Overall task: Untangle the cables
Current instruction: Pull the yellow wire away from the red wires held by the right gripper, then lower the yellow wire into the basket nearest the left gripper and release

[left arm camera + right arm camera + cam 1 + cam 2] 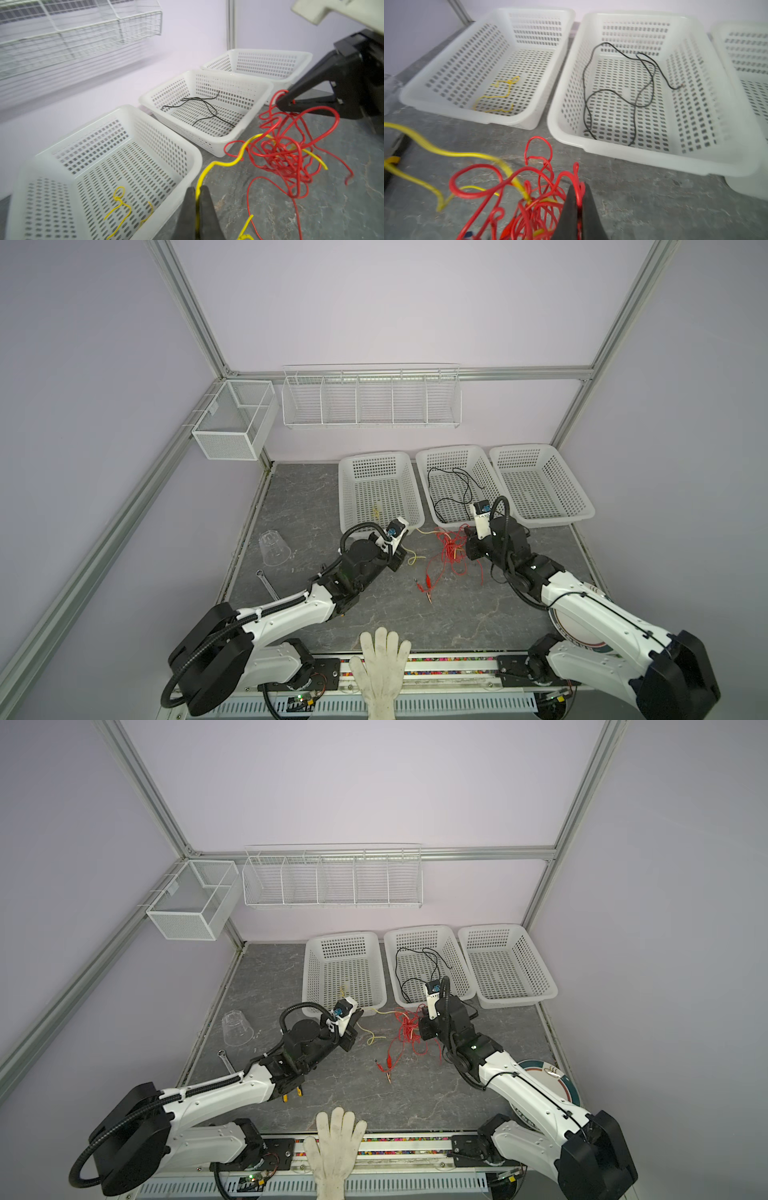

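Three white baskets stand in a row along the far edge of the surface (415, 614), reaching toward its far right corner. The black cable (583, 83) lies loose in the middle basket (484, 472), all of it inside the walls. The right basket (577, 493) has no cable in it.

The red cable (278, 154) is a knotted heap hanging above the surface, just in front of the middle basket. The right pincer (578, 188) is clenched on a loop at the edge of that heap, the strand pinched between its black fingers.

The yellow cable (226, 164) runs out of the red heap toward the near corner of the left basket (347, 497). There the left pincer (197, 190) grips it tight, well above the surface. Its free end curls on the surface near that pincer.

A short yellow strand lies on the floor of the left basket. I cannot tell whether it joins the piece being held.
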Controlling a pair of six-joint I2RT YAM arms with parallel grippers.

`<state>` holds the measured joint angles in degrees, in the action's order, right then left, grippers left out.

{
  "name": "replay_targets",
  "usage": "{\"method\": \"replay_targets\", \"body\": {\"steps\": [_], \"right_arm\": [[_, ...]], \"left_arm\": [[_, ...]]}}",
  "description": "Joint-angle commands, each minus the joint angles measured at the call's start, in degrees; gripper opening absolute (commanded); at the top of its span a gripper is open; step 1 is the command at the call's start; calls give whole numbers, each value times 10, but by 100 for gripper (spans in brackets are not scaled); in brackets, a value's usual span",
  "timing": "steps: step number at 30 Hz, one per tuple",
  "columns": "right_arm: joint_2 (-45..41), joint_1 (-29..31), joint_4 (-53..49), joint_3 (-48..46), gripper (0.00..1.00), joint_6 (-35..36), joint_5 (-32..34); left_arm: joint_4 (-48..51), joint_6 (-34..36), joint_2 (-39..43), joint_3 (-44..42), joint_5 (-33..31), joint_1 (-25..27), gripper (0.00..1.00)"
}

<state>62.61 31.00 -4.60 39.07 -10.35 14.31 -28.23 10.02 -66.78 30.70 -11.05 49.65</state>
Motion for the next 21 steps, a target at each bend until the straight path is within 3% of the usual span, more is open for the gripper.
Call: {"method": "replay_targets", "body": {"steps": [1,12,17,21], "right_arm": [[-1,-26,-60,-22,6,-38,96],[-25,-49,-82,-42,6,-67,133],[-33,-51,-79,-47,6,-69,126],[-47,-51,-48,-59,6,-65,79]], "left_arm": [[38,-18,60,-7,-110,-4,0],[104,-18,215,-25,-246,-5,0],[112,-17,264,-27,-247,-6,0],[107,-17,271,-24,-243,-7,0]]}}
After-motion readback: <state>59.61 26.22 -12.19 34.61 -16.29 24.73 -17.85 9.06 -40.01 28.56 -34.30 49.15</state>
